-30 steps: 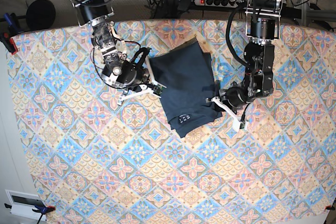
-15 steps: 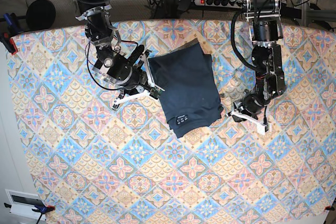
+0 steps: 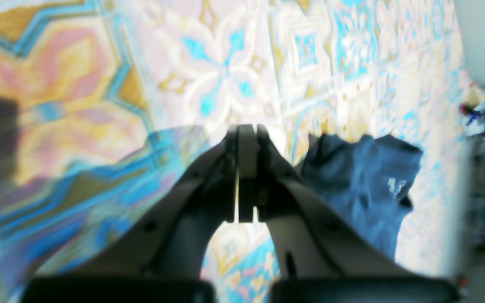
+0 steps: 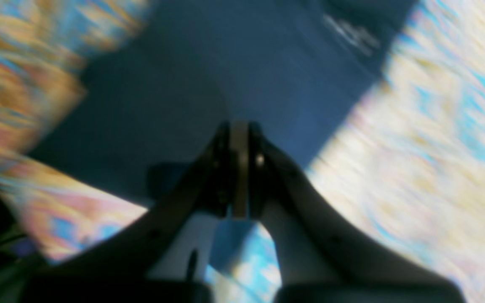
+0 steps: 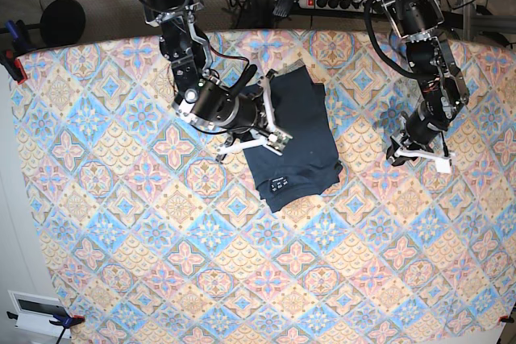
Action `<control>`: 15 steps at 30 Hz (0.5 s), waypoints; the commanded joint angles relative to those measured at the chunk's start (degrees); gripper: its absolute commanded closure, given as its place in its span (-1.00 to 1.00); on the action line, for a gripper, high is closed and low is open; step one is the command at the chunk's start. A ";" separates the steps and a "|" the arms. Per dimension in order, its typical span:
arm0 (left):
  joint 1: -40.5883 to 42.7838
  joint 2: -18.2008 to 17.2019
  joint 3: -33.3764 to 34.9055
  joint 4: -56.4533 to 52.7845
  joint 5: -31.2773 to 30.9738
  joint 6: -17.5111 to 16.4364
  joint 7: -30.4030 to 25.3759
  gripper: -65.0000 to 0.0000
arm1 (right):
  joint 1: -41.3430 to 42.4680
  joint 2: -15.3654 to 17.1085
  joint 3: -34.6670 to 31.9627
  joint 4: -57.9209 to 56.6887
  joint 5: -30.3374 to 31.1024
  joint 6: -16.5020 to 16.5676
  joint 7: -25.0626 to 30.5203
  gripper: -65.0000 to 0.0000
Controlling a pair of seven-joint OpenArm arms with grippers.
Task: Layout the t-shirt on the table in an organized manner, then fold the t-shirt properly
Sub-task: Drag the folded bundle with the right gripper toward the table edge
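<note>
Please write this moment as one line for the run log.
t-shirt: folded, on table | left end effector: shut, empty | right end effector: shut, over shirt

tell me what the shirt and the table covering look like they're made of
The t-shirt: soft matte knit, probably cotton jersey; it lies limp in flat folds with small wrinkles and no shine, and a white printed label shows at the neck. The table covering: looks like printed woven cloth, matte, lying flat; the pastel tile pattern is surface print, though a coated fabric can't be ruled out.

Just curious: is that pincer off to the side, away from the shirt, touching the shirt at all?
Apart. In the base view the left pincer sits over bare table, with patterned cloth showing between it and the t-shirt.
</note>
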 commanded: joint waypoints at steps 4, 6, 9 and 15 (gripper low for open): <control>4.03 -0.66 0.00 7.84 -0.76 -0.35 -0.69 1.00 | 3.26 -3.24 -3.07 -3.50 0.35 -0.07 0.77 1.00; 6.32 -0.66 -0.09 10.13 -0.76 -0.35 -0.69 1.00 | 3.43 -5.26 -3.69 -5.26 0.35 -0.07 0.77 1.00; 9.48 -0.75 -0.18 12.41 -0.76 -0.35 -1.04 1.00 | 5.54 -5.34 -4.65 -8.77 0.35 -0.07 1.04 1.00; 13.00 -0.75 -0.53 14.00 -0.76 -0.35 -1.13 1.00 | 9.85 -5.34 -7.03 -18.09 0.35 -0.07 7.72 1.00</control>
